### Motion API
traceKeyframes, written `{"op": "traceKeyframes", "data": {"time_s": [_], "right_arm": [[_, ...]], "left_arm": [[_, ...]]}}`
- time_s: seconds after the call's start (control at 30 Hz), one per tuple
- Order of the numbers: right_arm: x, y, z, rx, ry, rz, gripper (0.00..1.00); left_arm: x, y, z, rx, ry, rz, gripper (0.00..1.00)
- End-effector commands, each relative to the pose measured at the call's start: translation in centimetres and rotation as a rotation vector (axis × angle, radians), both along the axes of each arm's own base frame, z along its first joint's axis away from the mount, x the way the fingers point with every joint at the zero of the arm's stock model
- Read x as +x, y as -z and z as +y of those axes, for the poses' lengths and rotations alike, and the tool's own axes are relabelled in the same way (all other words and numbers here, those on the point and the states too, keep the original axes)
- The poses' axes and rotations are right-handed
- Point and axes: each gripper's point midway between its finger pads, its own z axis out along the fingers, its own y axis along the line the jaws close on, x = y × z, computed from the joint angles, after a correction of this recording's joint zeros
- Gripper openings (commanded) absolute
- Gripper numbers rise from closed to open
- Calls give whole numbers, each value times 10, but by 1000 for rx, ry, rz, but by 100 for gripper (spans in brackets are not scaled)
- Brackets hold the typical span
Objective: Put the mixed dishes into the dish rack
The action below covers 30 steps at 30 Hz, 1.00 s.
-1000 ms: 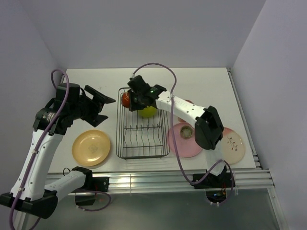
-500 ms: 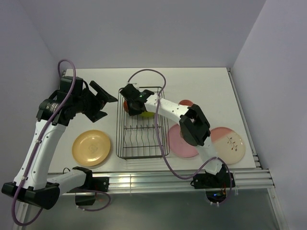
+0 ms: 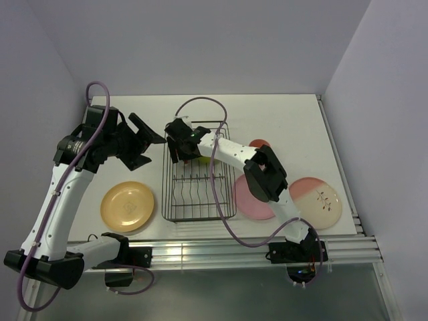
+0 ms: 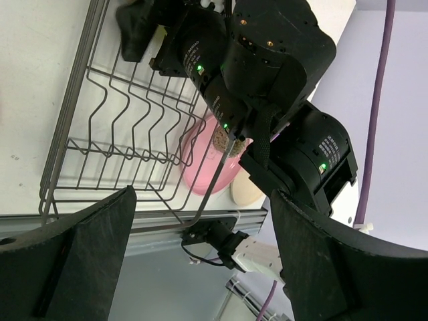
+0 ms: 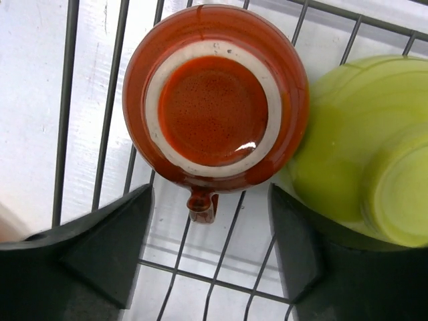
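The red-orange cup stands upside down on the wires at the far end of the black dish rack, its handle pointing toward my right gripper. That gripper is open, its fingers apart on either side and touching nothing. A lime-green bowl lies upside down against the cup. My left gripper hangs open and empty in the air left of the rack. On the table lie a yellow-orange plate, a pink plate and a pink-and-cream plate.
A small tan bowl sits on the pink plate right of the rack. My right arm's forearm crosses above that plate. A salmon-pink piece shows behind the arm. The rack's slot prongs stand bare.
My right gripper has opened and let go of the red-orange cup, which now stands in the rack's far end. The left arm has shifted slightly, still open.
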Motion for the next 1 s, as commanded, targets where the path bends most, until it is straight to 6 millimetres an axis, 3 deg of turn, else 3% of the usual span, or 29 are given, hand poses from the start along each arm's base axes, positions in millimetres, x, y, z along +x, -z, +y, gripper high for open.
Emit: {"op": "traceKeyframes", "data": {"time_s": [0.0, 0.2, 0.3, 0.43, 0.47, 0.57, 0.63, 0.67, 0.7, 0.8, 0.93, 0.97], "right_arm": [[4, -41, 7, 59, -10, -83, 85], [-2, -85, 2, 108, -12, -118, 86], [-10, -122, -7, 157, 3, -158, 86], [-28, -173, -45, 196, 56, -204, 86], [-31, -177, -56, 191, 81, -204, 86], [-47, -181, -112, 154, 172, -202, 86], [-67, -177, -152, 135, 224, -198, 86], [-73, -173, -167, 125, 251, -195, 85], [-85, -166, -195, 119, 290, -187, 85], [-109, -154, -235, 145, 367, -170, 84], [-134, -139, -262, 164, 429, -152, 82], [-139, -133, -269, 151, 443, -136, 82]], "left_arm": [[-2, -14, -2, -7, 26, -41, 88], [-8, -8, 4, -1, -16, -22, 90], [-13, -9, 8, 7, -30, -31, 88], [-22, -9, -3, -6, 6, -48, 84], [-24, -8, -9, -8, 27, -45, 83], [-28, 7, -40, 27, 127, 6, 84], [-39, 4, -65, 45, 203, -1, 84], [-34, 10, -72, 78, 200, 2, 84], [-38, 4, -85, 76, 236, -16, 84], [-29, 6, -106, 99, 276, -23, 84], [-11, 8, -138, 132, 327, -45, 84], [-3, 20, -148, 157, 338, -21, 84]]}}
